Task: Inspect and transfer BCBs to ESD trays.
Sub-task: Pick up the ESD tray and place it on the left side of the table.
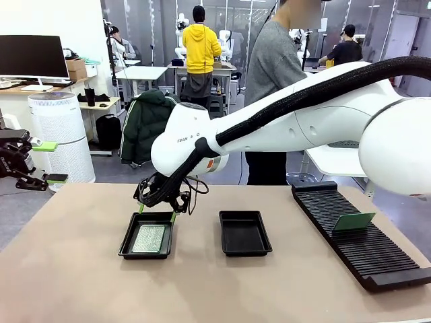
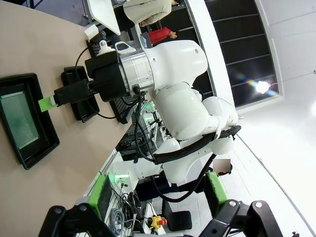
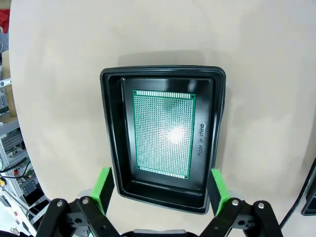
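One green BCB (image 3: pixel 163 131) lies flat on the floor of the left ESD tray (image 3: pixel 111 128), pale speckled face up. My right gripper (image 3: pixel 160 192) hovers just above that tray's far rim, open, with nothing between its green pads. From the front, the right gripper (image 1: pixel 158 212) hangs over the far end of this tray (image 1: pixel 128 243) and its board (image 1: pixel 149 239). The second ESD tray (image 1: pixel 244 235) sits to the right of it, holding nothing. Another green board (image 1: pixel 353 222) stands in the rack. My left gripper (image 1: pixel 48 162) is open at the far left, off the table.
A long black slotted rack (image 1: pixel 363 245) lies along the table's right side. A person in a grey top (image 1: pixel 273 74) stands behind the far edge. The right arm's white body (image 1: pixel 296 121) spans the table from the right. Bare tabletop (image 1: pixel 202 289) stretches in front of the trays.
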